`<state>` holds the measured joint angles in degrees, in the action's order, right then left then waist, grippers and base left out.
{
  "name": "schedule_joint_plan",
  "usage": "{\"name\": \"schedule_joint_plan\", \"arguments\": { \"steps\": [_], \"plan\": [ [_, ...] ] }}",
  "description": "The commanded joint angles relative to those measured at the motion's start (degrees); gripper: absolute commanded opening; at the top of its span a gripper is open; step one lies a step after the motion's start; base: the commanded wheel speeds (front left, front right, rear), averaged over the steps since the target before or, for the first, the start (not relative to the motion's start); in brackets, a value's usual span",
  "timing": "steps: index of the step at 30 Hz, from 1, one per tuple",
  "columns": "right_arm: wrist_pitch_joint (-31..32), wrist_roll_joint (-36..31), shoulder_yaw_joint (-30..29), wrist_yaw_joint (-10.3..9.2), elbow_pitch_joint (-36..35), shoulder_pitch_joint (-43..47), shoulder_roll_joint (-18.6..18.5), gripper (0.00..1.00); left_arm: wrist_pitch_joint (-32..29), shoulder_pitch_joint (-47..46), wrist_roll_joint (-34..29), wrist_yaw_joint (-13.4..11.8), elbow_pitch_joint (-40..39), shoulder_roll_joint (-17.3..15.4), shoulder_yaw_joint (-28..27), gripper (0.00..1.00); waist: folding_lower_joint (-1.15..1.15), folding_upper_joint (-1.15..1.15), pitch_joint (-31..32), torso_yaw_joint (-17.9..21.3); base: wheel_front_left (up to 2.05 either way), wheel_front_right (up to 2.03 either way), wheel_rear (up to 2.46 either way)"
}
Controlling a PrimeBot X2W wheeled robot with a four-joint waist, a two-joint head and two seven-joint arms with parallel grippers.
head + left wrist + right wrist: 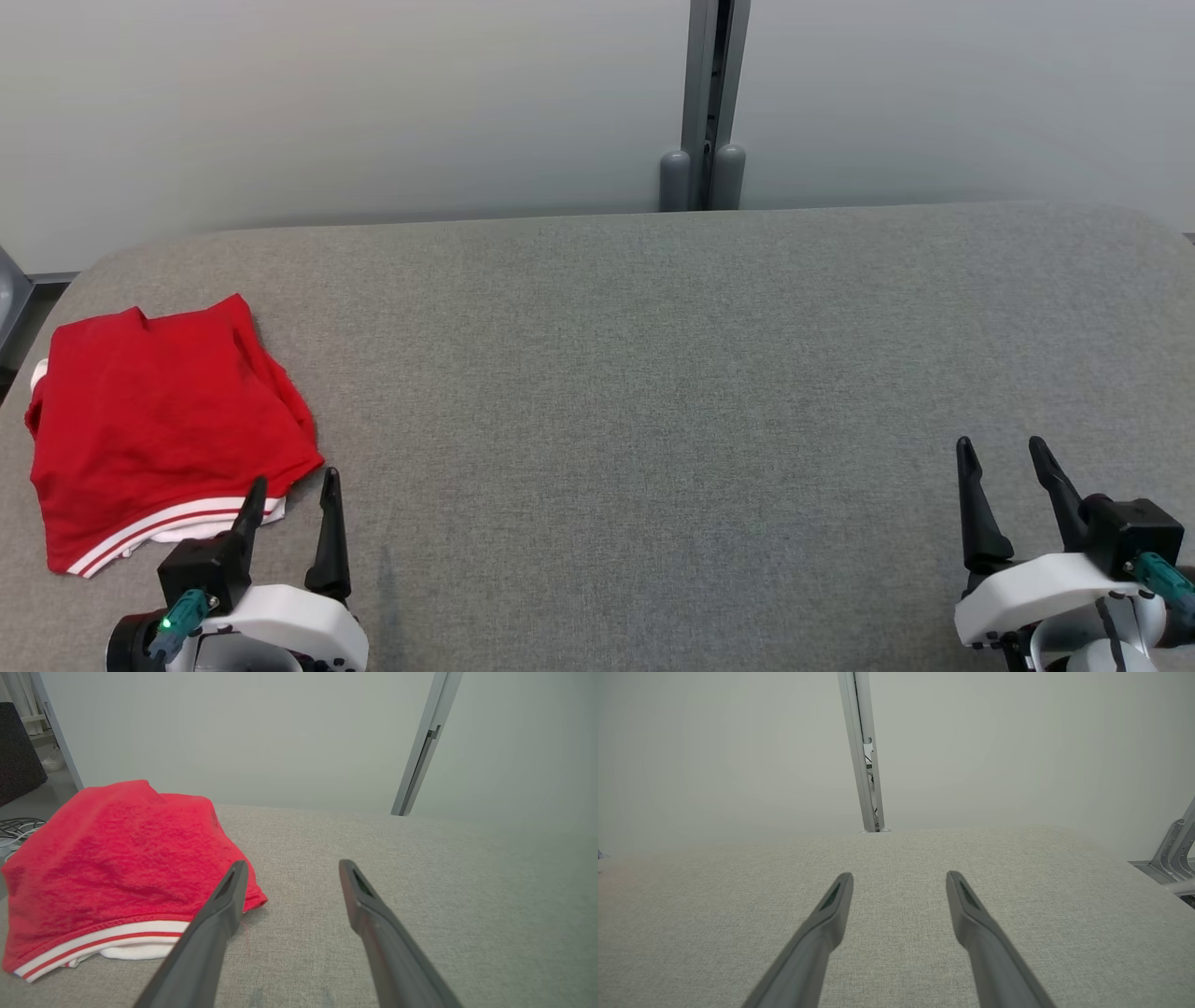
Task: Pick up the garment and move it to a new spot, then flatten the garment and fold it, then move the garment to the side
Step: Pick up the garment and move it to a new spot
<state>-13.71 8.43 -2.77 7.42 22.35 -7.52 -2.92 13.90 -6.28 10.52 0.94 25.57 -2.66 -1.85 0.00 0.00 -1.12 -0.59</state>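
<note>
– At lower left, left gripper (293, 478): jaws spread wide, nothing held.
– And the garment (159, 411)?
– Ahead and to the left of that gripper, at the left end of the table (653, 373). It's a loose folded bundle with the striped hem facing the robot and running roughly left-right. Its near right corner sits just at the gripper; can't tell if they touch.
– Other arm?
– Right gripper (999, 443): jaws spread wide too, empty, well apart at far right. Left arm is nearer. I'd reach forward-left for that corner.
</note>
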Motion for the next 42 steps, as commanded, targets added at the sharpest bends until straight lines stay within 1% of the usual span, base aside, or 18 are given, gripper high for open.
{"name": "schedule_joint_plan", "arguments": {
  "steps": [1, 5, 8, 10, 18, 19, 24, 29, 32, 35, 39, 42],
  "plan": [
    [-0.8, -1.2, -0.1, 0.10, 0.0, 0.3, -0.2, 1.00, 0.4, -0.3, -1.1, -0.4, 0.0, -0.3, -0.3, 1.00, 0.00, 0.00, -0.1, -0.1, 0.00, 0.00, 0.00],
    [-1.3, -3.0, -0.3, 0.11, 0.3, 0.4, -0.2, 1.00, 0.9, -0.6, -2.7, -0.3, 0.5, -0.4, 0.2, 1.00, 0.00, 0.00, -0.3, -1.1, 0.00, 0.00, 0.00],
    [-1.5, -3.8, 0.5, 0.11, 0.6, 0.3, -0.2, 1.00, 1.2, -1.0, -3.7, -0.5, 0.6, -0.4, 0.1, 1.00, 0.00, 0.00, -0.6, -2.5, 0.00, 0.00, 0.00],
    [-1.7, -4.1, 1.1, 0.11, 0.7, 0.0, -0.2, 1.00, 1.4, -1.4, -3.8, -0.8, 0.8, -0.4, -0.1, 1.00, 0.00, 0.00, -1.1, -3.9, 0.00, 0.00, 0.00],
    [-1.6, -1.8, 4.8, 0.07, 1.1, -1.5, -0.2, 1.00, 1.3, -1.6, -3.7, -0.7, 0.4, -0.3, -1.8, 1.00, 0.00, 0.00, -2.9, -11.4, 0.00, 0.00, 0.00],
    [-1.6, -1.8, 4.8, 0.07, 1.1, -1.5, -0.2, 1.00, 1.3, -1.6, -3.7, -0.7, 0.4, -0.3, -1.8, 1.00, 0.00, 0.00, -2.9, -11.4, 0.00, 0.00, 0.00],
    [-1.6, -1.6, 7.5, 0.07, 1.4, -2.9, -0.4, 1.00, 1.3, -1.3, -2.8, -0.9, 0.1, -0.3, -3.7, 1.00, 0.00, 0.00, -4.0, -15.5, 0.00, 0.00, 0.00],
    [-1.6, -0.9, 9.5, 0.07, 1.9, -4.1, -0.5, 1.00, 1.3, -1.3, -2.2, -0.3, 0.5, -0.3, -5.9, 1.00, 0.00, 0.00, -5.0, -18.3, 0.00, 0.00, 0.00],
    [-1.6, -0.8, 10.5, 0.07, 2.1, -4.7, -0.6, 1.00, 1.3, -1.7, -1.0, 0.6, 0.9, -0.3, -6.7, 1.00, 0.00, 0.00, -5.9, -18.8, 0.00, 0.00, 0.00],
    [-1.6, -0.6, 11.7, 0.07, 2.2, -5.9, -1.2, 1.00, 1.3, -3.7, -0.2, 1.5, 1.8, -0.4, -7.7, 1.00, 0.00, 0.00, -7.5, -18.4, 0.00, 0.00, 0.00],
    [-1.6, -0.2, 13.2, 0.07, 1.6, -7.5, -2.7, 1.00, 1.3, -7.2, 0.9, 3.0, 3.8, -0.3, -9.3, 1.00, 0.00, 0.00, -10.1, -16.7, 0.00, 0.00, 0.00],
    [-1.6, 0.2, 14.2, 0.07, 1.2, -8.9, -3.8, 1.00, 1.3, -11.5, 0.4, 4.4, 5.7, -1.6, -9.9, 1.00, 0.00, 0.00, -12.4, -15.0, 0.00, 0.00, 0.00]
  ]
}}
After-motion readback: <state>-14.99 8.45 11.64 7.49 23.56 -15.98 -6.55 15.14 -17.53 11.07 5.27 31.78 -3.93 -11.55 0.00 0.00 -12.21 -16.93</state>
